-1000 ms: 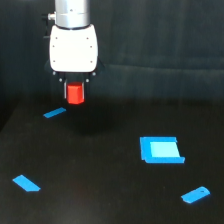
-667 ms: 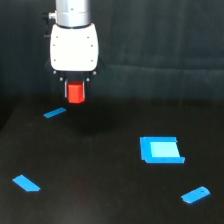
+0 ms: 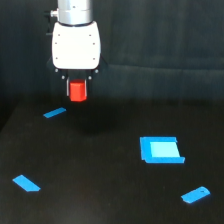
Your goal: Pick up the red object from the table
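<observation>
Up it goes: the arm has risen since a second ago, and the red object (image 3: 77, 91) now hangs higher above the table (image 3: 100, 185), with the blue pieces lying where they were. The gripper (image 3: 77, 93) is pinching the red object between its two dark fingers (image 3: 67, 88), one on each side, and the block is clear of the surface, with a faint dark shadow beneath it. The block is small and chunky, bright red-orange, matte, with a flat top and sides that read as upright; whether it is round or faceted is too blurred to tell. Above it sits the smooth white housing (image 3: 76, 45) of the arm's wrist, rounded at the corners, topped by a grey metal cylinder. The table is black and slightly glossy. On it lie flat blue pieces: a thin sliver (image 3: 54, 113) near the exterior view's left, below the block; an elongated piece (image 3: 26, 183) at the lower left; a square plate (image 3: 161, 149) with a paler centre on the right; and a rounded strip (image 3: 195, 194) at the lower right. Behind everything hangs a dark, folded backdrop (image 3: 165, 50).
</observation>
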Robot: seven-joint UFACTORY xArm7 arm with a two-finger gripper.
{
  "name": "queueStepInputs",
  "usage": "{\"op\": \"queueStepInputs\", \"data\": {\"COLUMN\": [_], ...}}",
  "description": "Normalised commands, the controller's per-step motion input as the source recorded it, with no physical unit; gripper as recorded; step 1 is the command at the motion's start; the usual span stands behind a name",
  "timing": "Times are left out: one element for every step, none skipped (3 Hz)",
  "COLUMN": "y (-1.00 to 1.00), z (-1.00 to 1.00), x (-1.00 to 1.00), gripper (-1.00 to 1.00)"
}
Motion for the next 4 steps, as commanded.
{"op": "queueStepInputs", "data": {"y": [-0.02,0.01,-0.05,0.04], "z": [0.15,0.13,0.2,0.14], "x": [0.08,0.0,0.02,0.0], "gripper": [-0.97,-0.93,-0.93,-0.94]}}
